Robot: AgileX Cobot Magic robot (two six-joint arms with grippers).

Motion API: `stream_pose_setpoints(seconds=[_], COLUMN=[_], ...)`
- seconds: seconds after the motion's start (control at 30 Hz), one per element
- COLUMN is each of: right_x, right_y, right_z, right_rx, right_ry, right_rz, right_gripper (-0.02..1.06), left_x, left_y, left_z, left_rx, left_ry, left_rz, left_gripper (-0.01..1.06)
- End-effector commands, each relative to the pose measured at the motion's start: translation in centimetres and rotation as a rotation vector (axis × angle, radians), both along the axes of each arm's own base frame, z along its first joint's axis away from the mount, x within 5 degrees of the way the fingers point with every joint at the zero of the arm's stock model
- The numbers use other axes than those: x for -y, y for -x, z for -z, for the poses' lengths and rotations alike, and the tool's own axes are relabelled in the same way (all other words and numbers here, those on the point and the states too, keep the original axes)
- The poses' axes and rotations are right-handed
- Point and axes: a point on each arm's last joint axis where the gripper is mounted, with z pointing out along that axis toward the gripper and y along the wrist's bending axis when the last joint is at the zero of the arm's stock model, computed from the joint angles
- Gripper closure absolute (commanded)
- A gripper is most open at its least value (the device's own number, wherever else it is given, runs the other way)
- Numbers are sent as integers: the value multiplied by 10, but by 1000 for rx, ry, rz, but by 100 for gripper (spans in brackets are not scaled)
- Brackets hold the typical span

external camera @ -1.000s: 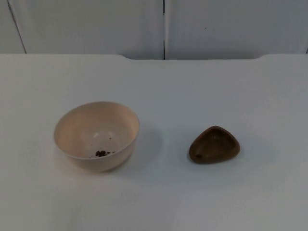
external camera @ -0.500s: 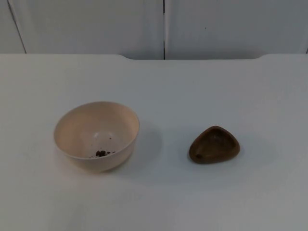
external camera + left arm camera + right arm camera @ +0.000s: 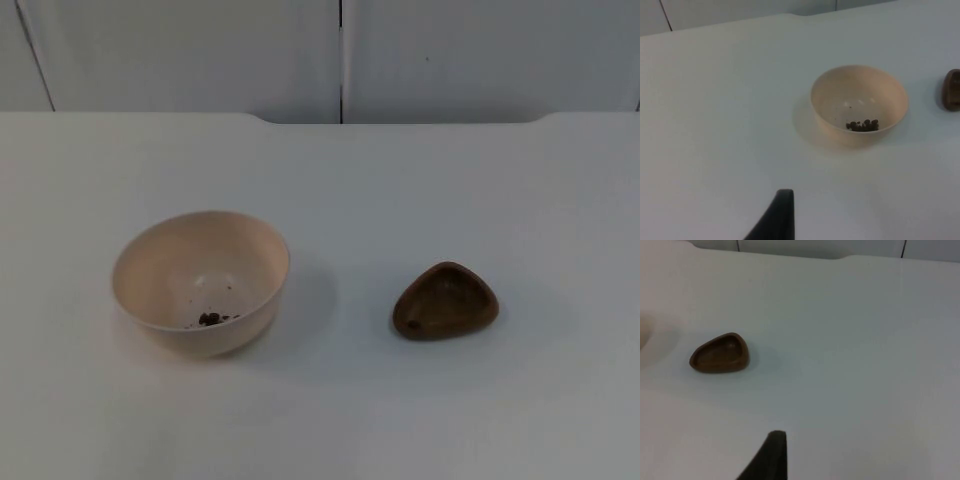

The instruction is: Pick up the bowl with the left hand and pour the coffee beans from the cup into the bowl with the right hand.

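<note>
Holding dead steady across the last second: nothing shifted. One cream bowl (image 3: 200, 281) on the worktop (image 3: 400, 180), small clump of coffee beans (image 3: 209, 319) already inside; one brown wooden cup (image 3: 445, 300) beside it, apparently emptied. Pour seemingly done. Left claw (image 3: 777, 215) and right claw (image 3: 770, 455) waiting well back, grip impossible to tell.

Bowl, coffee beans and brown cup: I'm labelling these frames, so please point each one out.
bowl (image 3: 165, 270), top view, bare inner wall.
coffee beans (image 3: 863, 125), left wrist view, middle of the pile inside the bowl.
brown cup (image 3: 445, 301), top view, its hollow.
</note>
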Motion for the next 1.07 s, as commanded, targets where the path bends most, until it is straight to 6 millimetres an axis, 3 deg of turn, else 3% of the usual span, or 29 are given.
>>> stream_pose_setpoints(seconds=[0.0,0.53,1.03], right_x=[0,0,0], right_y=[0,0,0], right_z=[-1,-1,-1], right_rx=[14,13,13], right_ry=[6,5,5], right_rz=[6,4,4], right_gripper=[-1,-1,-1], left_x=[0,0,1], left_y=[0,0,0], left_z=[1,1,1], left_rx=[-2,-2,-3], left_ry=[-4,-4,-3], left_rz=[-4,-23,-261], left_gripper=[0,0,0])
